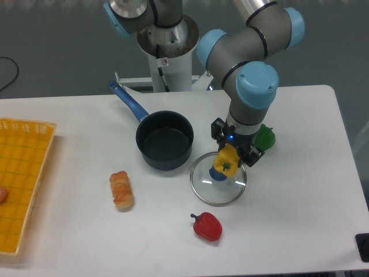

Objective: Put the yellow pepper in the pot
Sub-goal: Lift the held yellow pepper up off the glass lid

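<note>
The yellow pepper (227,159), small and glossy with a green stem, is held between the fingers of my gripper (232,151), which is shut on it. It hangs just above the round glass lid (218,186) and hides most of the lid's blue knob. The pot (164,139), a dark saucepan with a long blue handle (128,102), stands empty to the left of the gripper, about a pot's width away.
A green pepper (265,137) sits just right of the gripper, partly hidden behind it. A red pepper (207,226) lies near the front edge. A bread roll (121,190) lies front left of the pot. A yellow basket (22,179) stands at the far left.
</note>
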